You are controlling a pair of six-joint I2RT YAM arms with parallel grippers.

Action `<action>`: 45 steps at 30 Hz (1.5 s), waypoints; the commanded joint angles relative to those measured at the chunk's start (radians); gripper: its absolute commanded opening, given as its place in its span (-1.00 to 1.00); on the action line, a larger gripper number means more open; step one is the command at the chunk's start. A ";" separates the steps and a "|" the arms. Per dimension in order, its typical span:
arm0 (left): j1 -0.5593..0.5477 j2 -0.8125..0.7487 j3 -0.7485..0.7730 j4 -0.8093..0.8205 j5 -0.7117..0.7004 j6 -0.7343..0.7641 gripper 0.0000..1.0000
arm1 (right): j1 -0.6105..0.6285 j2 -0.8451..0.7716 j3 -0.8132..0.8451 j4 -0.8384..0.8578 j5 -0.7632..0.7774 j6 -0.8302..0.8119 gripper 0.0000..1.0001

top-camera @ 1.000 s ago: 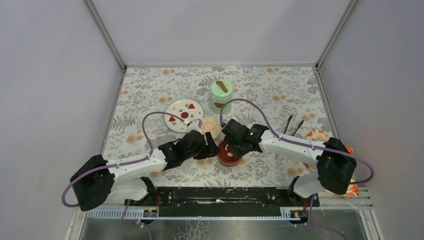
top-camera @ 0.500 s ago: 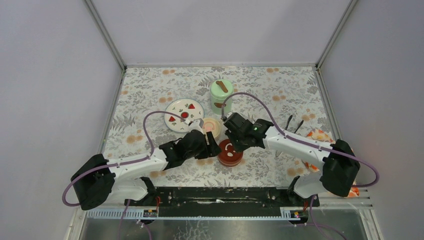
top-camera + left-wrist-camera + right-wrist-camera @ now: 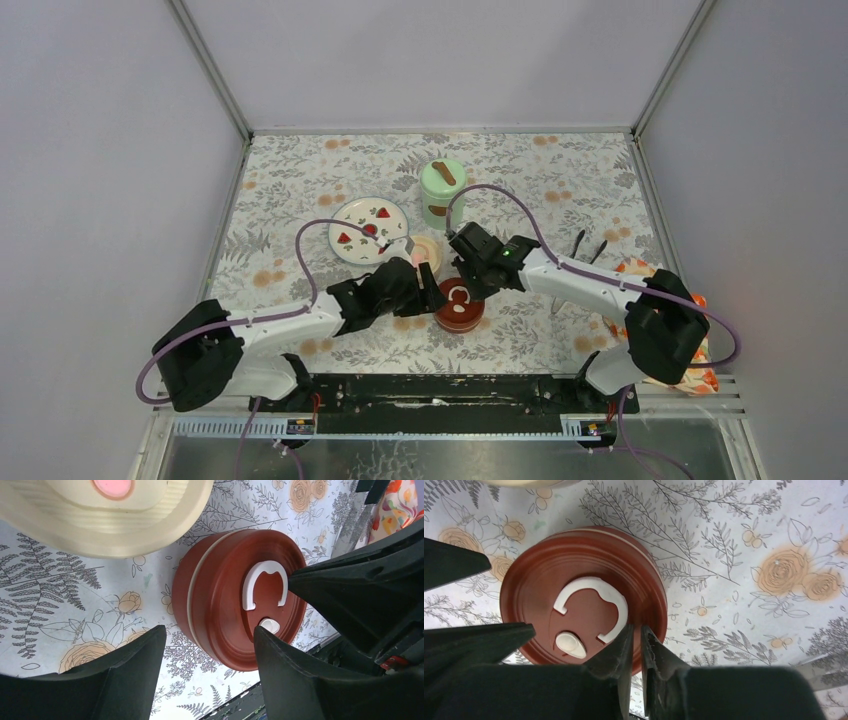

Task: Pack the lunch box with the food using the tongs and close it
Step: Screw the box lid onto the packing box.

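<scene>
A: Right tool [image 3: 634, 630], state?

B: Narrowed to a slit, tips down at the dark-red-lidded bowl [image 3: 539, 575], against one end of the white C-shaped handle [image 3: 591, 583]. Whether pinching that handle, cannot tell.

A: Left tool [image 3: 209, 630]?

B: Spread wide, gripping nothing, one finger to either side of the same bowl's edge. Contact not decidable from the wrist views.

A: Position of the lunch-box parts?

B: Dark-red-lidded bowl closed, toward the front middle of the table [image 3: 300, 170], between the two tools. Cream bowl [image 3: 100, 525] just beside it and farther back, open, with a pink spot inside. Mint-green jar [image 3: 442, 190] behind both, lid on. Tongs [image 3: 579, 245] well apart, off to the right.

A: Markings?

B: White oval tab [image 3: 570, 645] beside the handle; red fruit pictures on the plate [image 3: 358, 213].
</scene>
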 commanded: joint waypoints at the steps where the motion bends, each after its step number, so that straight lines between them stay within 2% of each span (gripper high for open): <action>1: -0.007 0.023 0.032 0.059 0.013 0.019 0.43 | -0.008 0.048 -0.041 0.026 -0.039 0.009 -0.68; 6: -0.007 0.020 0.032 0.058 0.013 0.019 0.43 | -0.008 0.000 -0.011 0.008 -0.053 0.006 -0.67; 10: -0.007 0.017 0.037 0.054 0.012 0.020 0.41 | -0.009 -0.065 0.037 -0.018 -0.035 -0.002 -0.57; 13: -0.007 0.024 0.048 0.047 0.020 0.023 0.37 | -0.016 -0.104 0.054 -0.023 -0.026 -0.011 -0.48; 17: -0.008 0.038 0.068 0.040 0.029 0.033 0.27 | -0.032 -0.124 0.062 -0.027 -0.041 -0.018 -0.45; 24: -0.010 0.051 0.086 -0.021 0.012 0.037 0.25 | -0.026 -0.126 0.051 -0.020 -0.171 0.006 -0.50; 32: -0.006 -0.033 0.006 0.024 -0.017 -0.007 0.29 | 0.067 -0.117 0.045 -0.043 -0.117 0.065 -0.52; 38: -0.004 -0.041 0.001 0.017 -0.020 -0.011 0.30 | 0.119 -0.095 0.037 -0.058 -0.061 0.113 -0.56; 45: -0.004 -0.030 0.003 0.021 -0.016 -0.011 0.30 | 0.122 -0.022 -0.089 0.081 -0.104 0.132 -0.62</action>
